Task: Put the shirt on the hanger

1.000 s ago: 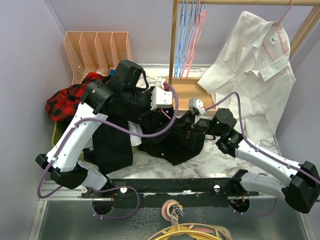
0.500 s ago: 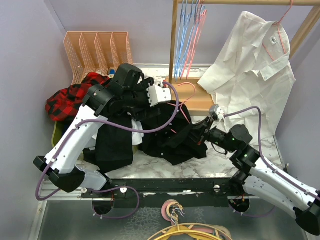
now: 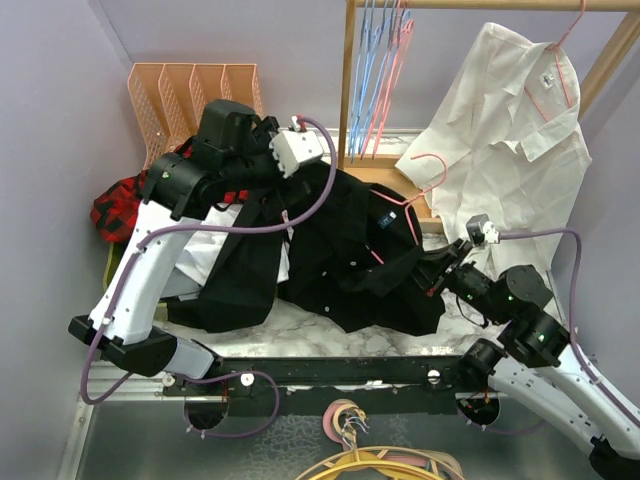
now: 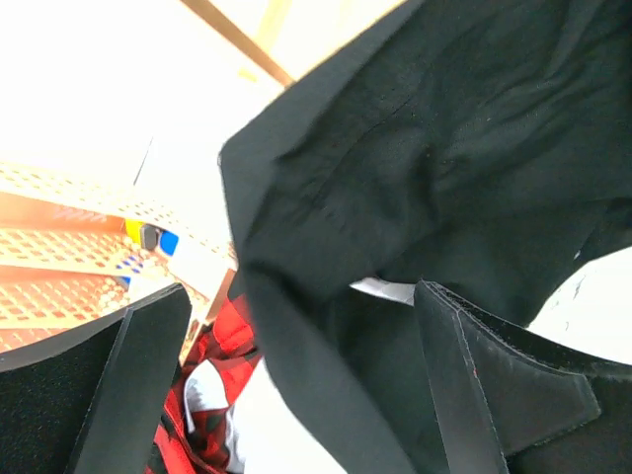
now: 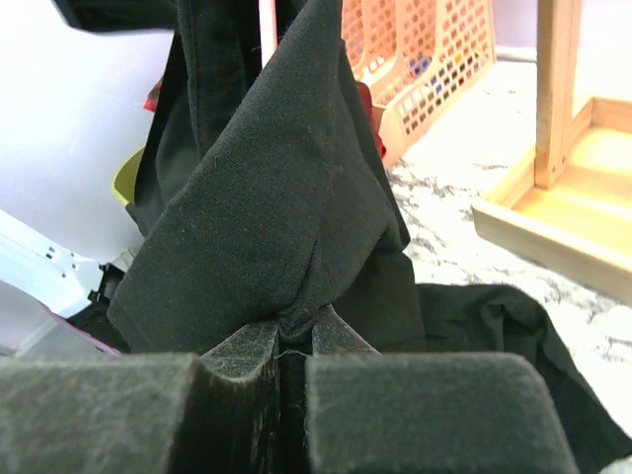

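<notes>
Shirt edge pinched in right claw | left claw spread wide

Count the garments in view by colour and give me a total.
Black shirt: 1
White garments: 2
Red-and-black plaid garment: 1
Total: 4
A white patch beside the black shirt is a garment in the bin, so it is counted.
</notes>
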